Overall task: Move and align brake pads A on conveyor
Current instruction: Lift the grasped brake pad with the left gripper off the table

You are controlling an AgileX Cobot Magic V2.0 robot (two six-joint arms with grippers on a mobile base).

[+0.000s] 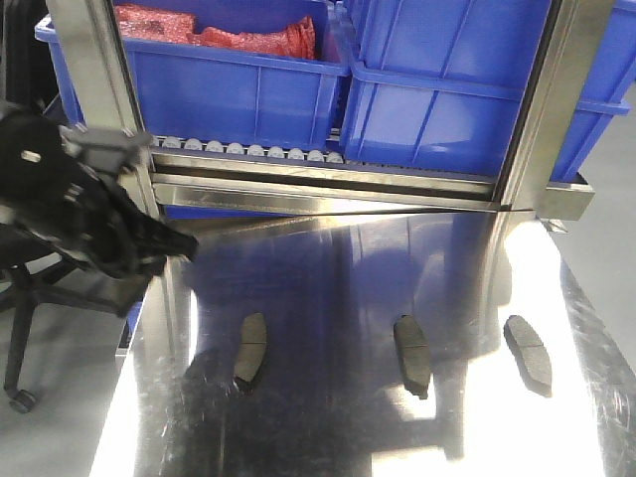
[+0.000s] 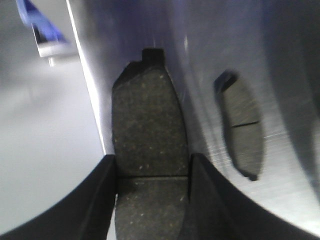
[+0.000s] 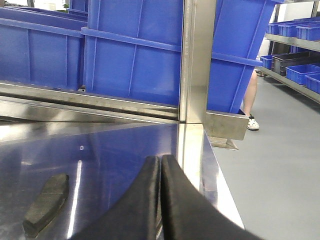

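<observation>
My left gripper [image 2: 152, 172] is shut on a dark-grey brake pad [image 2: 147, 115], its black fingers [image 2: 100, 195] pressing on the pad's two long sides at the cross groove. The pad sits over the left edge of the steel table [image 2: 210, 40]. A second pad [image 2: 242, 130] lies on the steel to its right. In the front view, three pads [image 1: 251, 350] [image 1: 411, 353] [image 1: 527, 353] lie in a rough row on the table. My right gripper [image 3: 161, 161] is shut on nothing, low over the table near its right edge, with a pad [image 3: 47, 197] to its left. The conveyor is behind the table.
My black left arm [image 1: 89, 214] hangs over the table's left edge. Behind the table stands a steel conveyor with small rollers [image 1: 248, 151] carrying blue bins [image 1: 238, 89] [image 1: 447, 89]. A steel upright [image 3: 192, 65] rises at the back right. A person's leg [image 3: 250, 100] shows beyond it.
</observation>
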